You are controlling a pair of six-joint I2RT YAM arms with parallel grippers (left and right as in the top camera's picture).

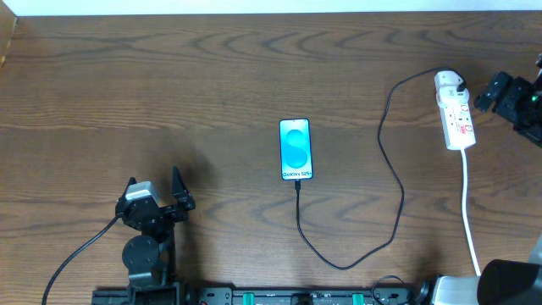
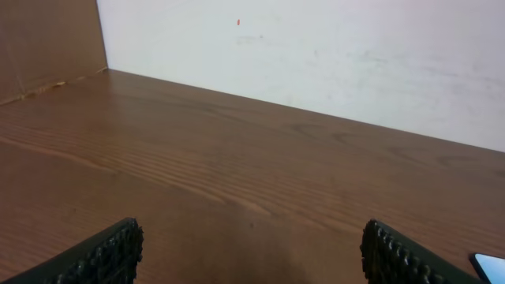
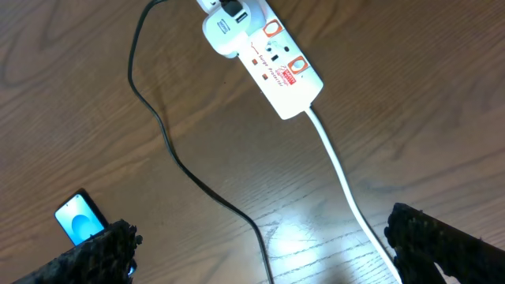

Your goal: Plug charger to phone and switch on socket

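Observation:
The phone (image 1: 295, 150) lies flat mid-table, its blue screen lit. The charger's black cable (image 1: 398, 195) meets the phone's bottom edge, loops toward the front and runs up to its white plug head (image 1: 449, 82), seated in the far end of the white socket (image 1: 458, 119). My right gripper (image 1: 495, 91) hovers just right of the socket, open and empty. In the right wrist view the gripper (image 3: 264, 252) frames cable (image 3: 170, 146), socket (image 3: 280, 67) and phone (image 3: 79, 217). My left gripper (image 1: 154, 180) rests open at front left, far from the phone; its wrist view (image 2: 252, 260) shows bare wood between the fingers.
The socket's thick white cord (image 1: 467, 203) runs from the strip toward the front right edge. A white wall (image 2: 316, 55) backs the table's far side. The phone's corner (image 2: 491, 267) peeks in at the lower right of the left wrist view.

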